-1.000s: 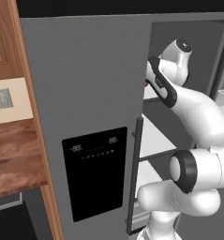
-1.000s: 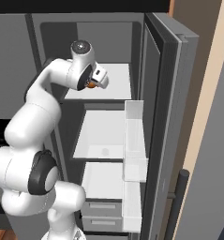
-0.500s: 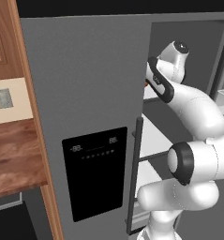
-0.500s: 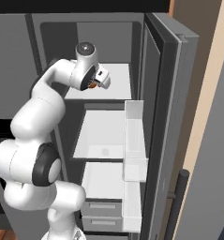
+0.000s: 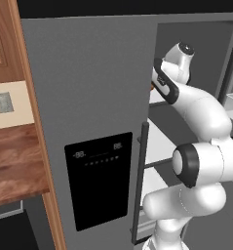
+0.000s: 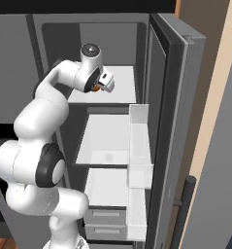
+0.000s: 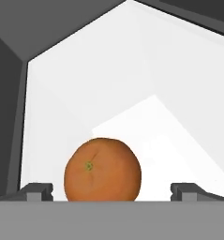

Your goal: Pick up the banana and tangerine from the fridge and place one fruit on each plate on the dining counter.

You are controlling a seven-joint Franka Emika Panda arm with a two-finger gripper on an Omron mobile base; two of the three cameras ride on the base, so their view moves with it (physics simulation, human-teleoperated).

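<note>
Nearest to me, in the hand view, my end effector point(image 7: 111, 190) stands with its two dark tips spread wide apart, one low on each side. Between them sits the tangerine point(image 7: 102, 169), closer to the left tip than the right, with open space on both sides. Nothing is clamped yet; I judge the tips are kept wide so they can pass round the fruit before closing.

The tangerine rests on the white upper shelf point(image 7: 169, 122) inside the fridge point(image 5: 93, 112), its small green stem spot turned toward my camera. From the right base view a sliver of orange point(image 6: 95, 89) shows just under my wrist, with the hand point(image 6: 104, 82) reaching in over the top shelf. The fruit sits toward the front of the shelf, which I take to be why my arm only needs a shallow reach through the opening.

Farther off, the right-hand fridge door point(image 6: 168, 121) stands swung open with white bins point(image 6: 139, 141) along its inner face. On the shut left door, the black dispenser panel point(image 5: 99, 178) carries a faint pale readout; the marks look like digits, perhaps "88", but are too small to read with confidence. I see no brand name.
</note>
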